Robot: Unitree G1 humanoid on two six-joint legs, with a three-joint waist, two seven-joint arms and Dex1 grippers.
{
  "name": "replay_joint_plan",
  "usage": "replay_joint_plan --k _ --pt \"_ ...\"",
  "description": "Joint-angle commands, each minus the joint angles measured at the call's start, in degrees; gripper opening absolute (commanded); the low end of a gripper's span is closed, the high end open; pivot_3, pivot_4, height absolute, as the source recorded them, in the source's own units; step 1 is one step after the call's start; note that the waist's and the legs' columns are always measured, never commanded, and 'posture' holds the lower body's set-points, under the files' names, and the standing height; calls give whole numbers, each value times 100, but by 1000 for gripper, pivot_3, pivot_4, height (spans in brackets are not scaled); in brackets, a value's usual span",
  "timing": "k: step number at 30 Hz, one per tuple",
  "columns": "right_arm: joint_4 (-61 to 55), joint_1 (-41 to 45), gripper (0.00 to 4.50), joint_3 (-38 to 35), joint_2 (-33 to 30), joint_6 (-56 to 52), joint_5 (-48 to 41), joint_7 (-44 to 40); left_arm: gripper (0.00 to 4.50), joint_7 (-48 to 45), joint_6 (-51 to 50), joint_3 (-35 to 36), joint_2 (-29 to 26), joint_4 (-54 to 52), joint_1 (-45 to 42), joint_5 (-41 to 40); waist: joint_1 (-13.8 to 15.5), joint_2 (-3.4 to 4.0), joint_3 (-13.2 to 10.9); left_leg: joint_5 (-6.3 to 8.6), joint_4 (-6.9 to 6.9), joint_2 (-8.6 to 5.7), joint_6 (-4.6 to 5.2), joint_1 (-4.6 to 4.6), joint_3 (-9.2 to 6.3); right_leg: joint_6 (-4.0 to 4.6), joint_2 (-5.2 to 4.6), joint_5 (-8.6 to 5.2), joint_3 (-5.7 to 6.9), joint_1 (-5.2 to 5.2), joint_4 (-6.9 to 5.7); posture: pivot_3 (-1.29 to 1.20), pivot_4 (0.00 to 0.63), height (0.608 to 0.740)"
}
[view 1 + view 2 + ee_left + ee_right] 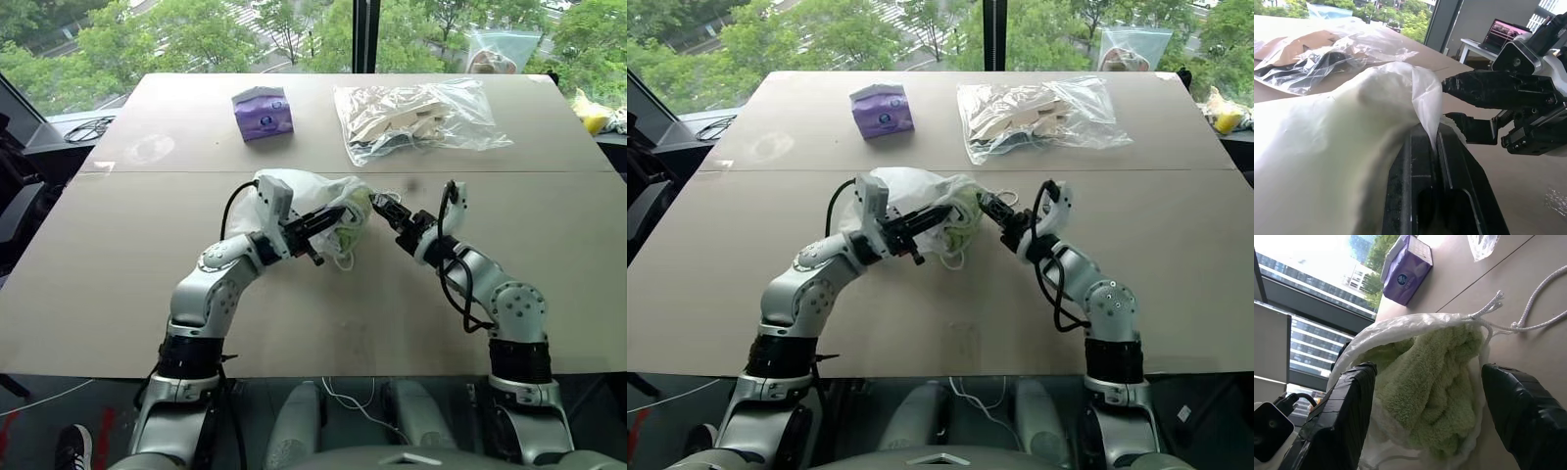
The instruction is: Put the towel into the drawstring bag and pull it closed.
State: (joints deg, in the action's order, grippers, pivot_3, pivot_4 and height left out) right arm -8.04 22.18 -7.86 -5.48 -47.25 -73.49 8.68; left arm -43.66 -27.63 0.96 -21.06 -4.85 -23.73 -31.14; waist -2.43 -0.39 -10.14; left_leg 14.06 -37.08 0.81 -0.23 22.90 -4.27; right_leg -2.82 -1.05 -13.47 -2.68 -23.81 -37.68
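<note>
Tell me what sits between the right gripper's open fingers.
In the right wrist view, the green towel inside the drawstring bag mouth lies between the right gripper's open fingers.

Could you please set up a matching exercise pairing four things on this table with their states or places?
Things:
1. towel
2. drawstring bag
3. tissue pack
4. right gripper

States:
A. pinched at its rim by the left gripper
B. open, at the bag's mouth
C. stuffed inside the bag
D. far side of the table, apart from the arms

Pairs: 1-C, 2-A, 3-D, 4-B
</note>
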Motion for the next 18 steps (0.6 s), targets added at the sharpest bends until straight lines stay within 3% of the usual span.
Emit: replay_joint_plan --k 1,8,11,15,17,18 --pt "-224 -36 3673 10 52 -162 -174 -128 0 -108 132 90 -1 -72 -95 -61 -15 0 0 0 0 1 0 -1 1 0 1 0 -1 0 -1 0 150 740" --pt "84 4 3673 -24 635 -106 -255 -54 0 -279 -117 8 17 -436 80 -304 -10 0 0 0 0 3 0 -1 2 -1 2 0 -2 0 -1 0 150 740" --pt "169 44 2864 -39 783 -202 -350 -125 0 -384 -332 -3 -20 -596 155 -483 -7 1 -1 0 0 3 0 0 3 1 0 2 -2 0 0 0 150 740" --pt "286 92 1276 46 936 -331 -357 -198 0 -530 -596 11 -42 -823 177 -790 -2 0 -1 0 -1 3 0 1 2 0 -1 1 0 0 0 0 150 740" --pt "349 193 243 128 1023 -385 -351 -277 0 -585 -634 -5 -38 -858 147 -856 -4 1 -1 0 -1 2 0 0 2 0 0 1 -1 0 -1 0 150 740" --pt "383 261 111 156 1103 -392 -377 -290 0 -601 -645 -15 -34 -864 129 -873 -19 2 -2 0 -1 2 0 0 2 0 0 1 0 0 -1 0 150 740"
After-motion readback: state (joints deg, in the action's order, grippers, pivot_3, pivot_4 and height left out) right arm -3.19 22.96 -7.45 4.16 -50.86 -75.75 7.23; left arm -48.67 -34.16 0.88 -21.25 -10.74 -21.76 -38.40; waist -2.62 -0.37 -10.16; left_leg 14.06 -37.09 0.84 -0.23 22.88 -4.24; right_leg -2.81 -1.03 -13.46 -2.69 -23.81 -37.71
